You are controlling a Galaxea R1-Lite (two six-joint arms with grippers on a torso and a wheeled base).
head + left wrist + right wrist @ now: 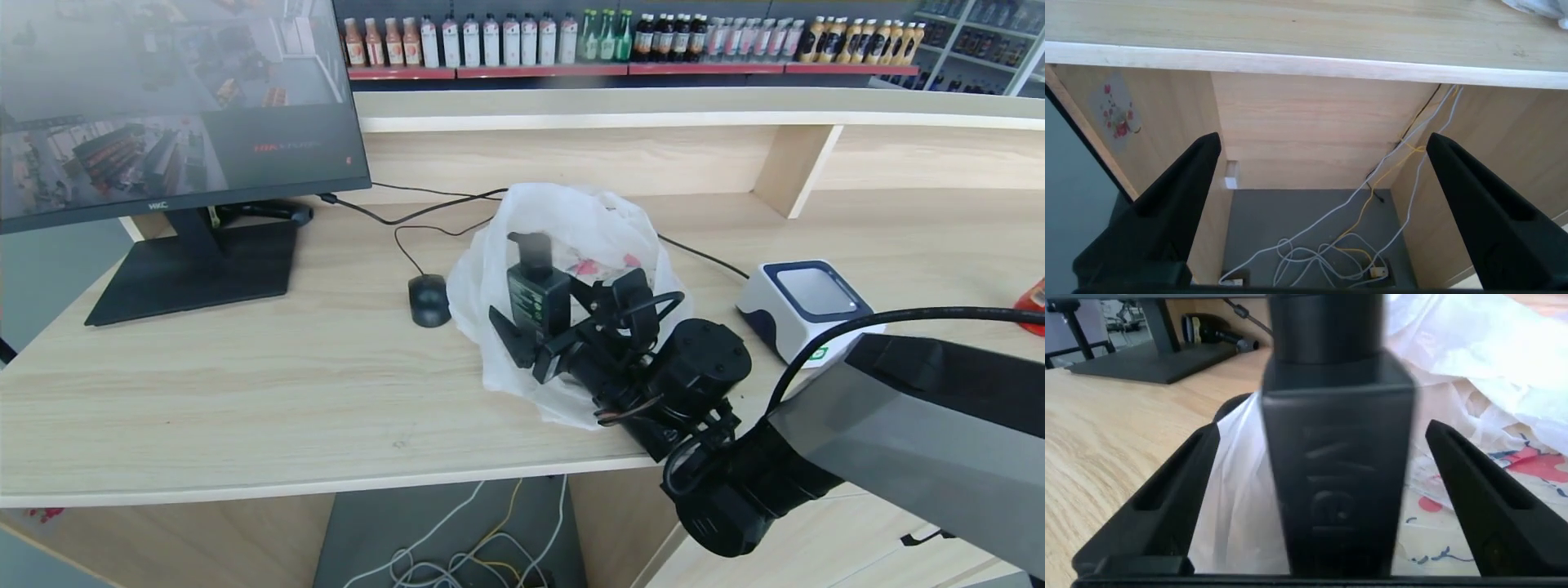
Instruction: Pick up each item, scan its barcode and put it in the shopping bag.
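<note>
A dark bottle with a black cap (536,287) stands upright in the mouth of the white plastic shopping bag (584,216) at the middle of the wooden counter (245,392). My right gripper (563,309) is open around it, one finger on each side. In the right wrist view the bottle (1327,474) sits midway between the fingers (1176,498) with a gap on both sides, and the bag (1503,392) lies behind it. My left gripper (1324,143) hangs open below the counter's front edge (1290,65), holding nothing.
A white barcode scanner (804,302) sits right of the bag, with a red item (1035,306) at the far right edge. A black mouse (429,300) and a monitor (163,98) are to the left. Cables (1331,245) lie under the counter.
</note>
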